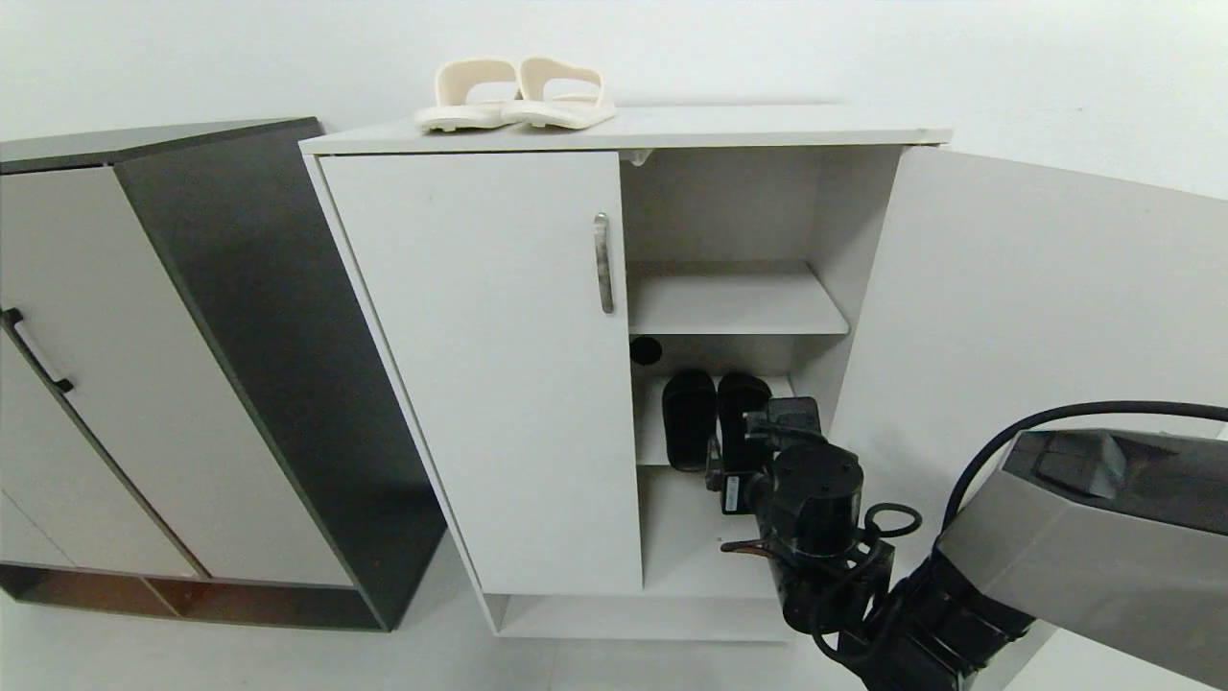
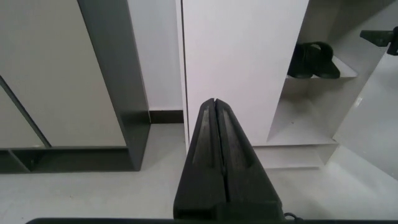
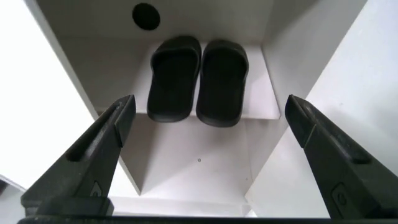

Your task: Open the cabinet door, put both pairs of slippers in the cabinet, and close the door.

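The right pincer (image 3: 210, 106) — spread wide, empty — is being held before the black slippers (image 3: 221, 81) on the shelf (image 3: 265, 96); the left pincer (image 2: 214, 104) is being held pressed together, gripping nothing.

**Surfaces & finishes**

White cabinet (image 1: 480, 384): smooth matt laminate-looking board, inside & out. Handle (image 1: 602, 262): brushed metal, dull sheen. Black slippers (image 3: 177, 81): matt, rubbery-looking, smooth uppers. Cream slippers (image 1: 537, 107): smooth moulded plastic/foam look, faint satin. Dark cabinet (image 1: 278, 365): matt charcoal board, paler grey matt door fronts. Right gripper (image 3: 210, 104) jaws: black matt plastic. Left gripper (image 2: 214, 106) jaws: same black, w/ lengthwise grooves. Floor (image 2: 124, 193): pale, smooth, slight sheen.
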